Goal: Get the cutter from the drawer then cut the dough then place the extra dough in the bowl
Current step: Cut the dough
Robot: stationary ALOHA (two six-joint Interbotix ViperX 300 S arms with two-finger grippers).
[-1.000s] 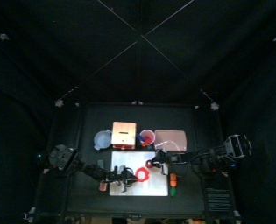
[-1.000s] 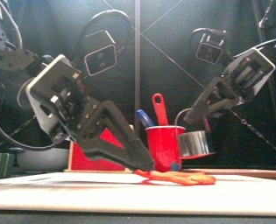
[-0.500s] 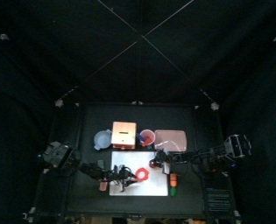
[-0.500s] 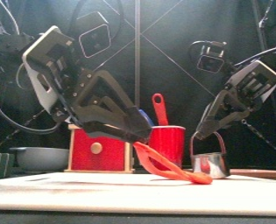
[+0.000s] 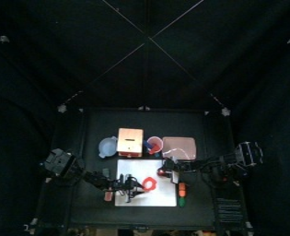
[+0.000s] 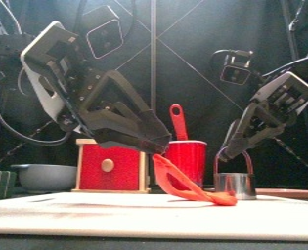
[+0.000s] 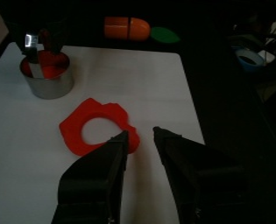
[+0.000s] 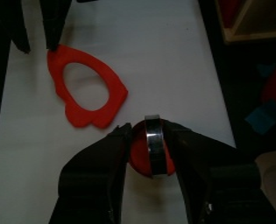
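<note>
My left gripper (image 6: 159, 154) is shut on the rim of the red dough ring (image 6: 185, 186), holding that side up while the far end rests on the white cutting board (image 6: 91, 217). In the left wrist view the ring (image 7: 91, 128) hangs at the jaw tips. The round metal cutter (image 6: 235, 184) stands on the board to the right, a red dough disc (image 8: 139, 154) inside it. My right gripper (image 6: 228, 152) is shut on its wire handle. From above, the left gripper (image 5: 126, 187) and right gripper (image 5: 169, 171) flank the ring (image 5: 148, 184).
Behind the board stand the wooden box (image 6: 110, 164) with its red drawer front, the red cup (image 6: 187, 161) with toy knives, the blue-grey bowl (image 6: 45, 176) at the left and the pink tray (image 5: 179, 146). An orange and green toy food (image 7: 130, 28) lies at the board's right edge.
My left gripper has risen, peeling one side of the dough ring off the board. My right gripper has carried the cutter right and down onto the board.
</note>
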